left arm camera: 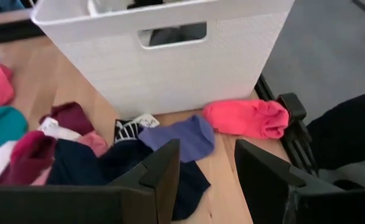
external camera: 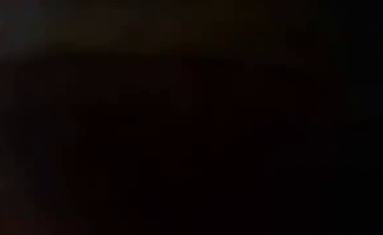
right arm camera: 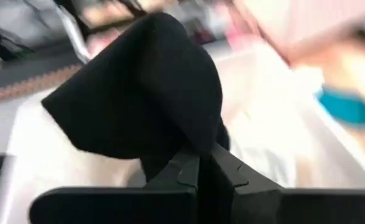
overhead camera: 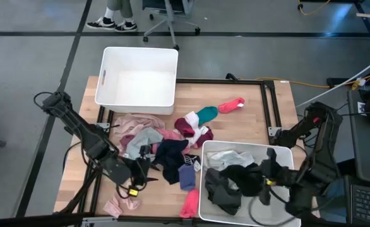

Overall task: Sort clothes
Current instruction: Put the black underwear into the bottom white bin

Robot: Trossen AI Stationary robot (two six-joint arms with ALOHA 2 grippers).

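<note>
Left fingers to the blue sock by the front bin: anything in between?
Part of the dark garment. The left gripper is open, and the blue sock lies just ahead, resting on the dark garment beside the bin.

Wooden table, two white bins, scattered clothes

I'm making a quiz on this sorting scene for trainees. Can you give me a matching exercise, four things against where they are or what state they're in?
Things:
1. black garment
2. purple sock
3. far white bin
4. left gripper

Places or states:
A. empty, at the table's far edge
B. open, above the loose pile of clothes
C. pinched in the shut right gripper over the near white bin
D. on the table beside a bright pink sock, in front of the near bin's wall

Pairs: 1-C, 2-D, 3-A, 4-B
</note>
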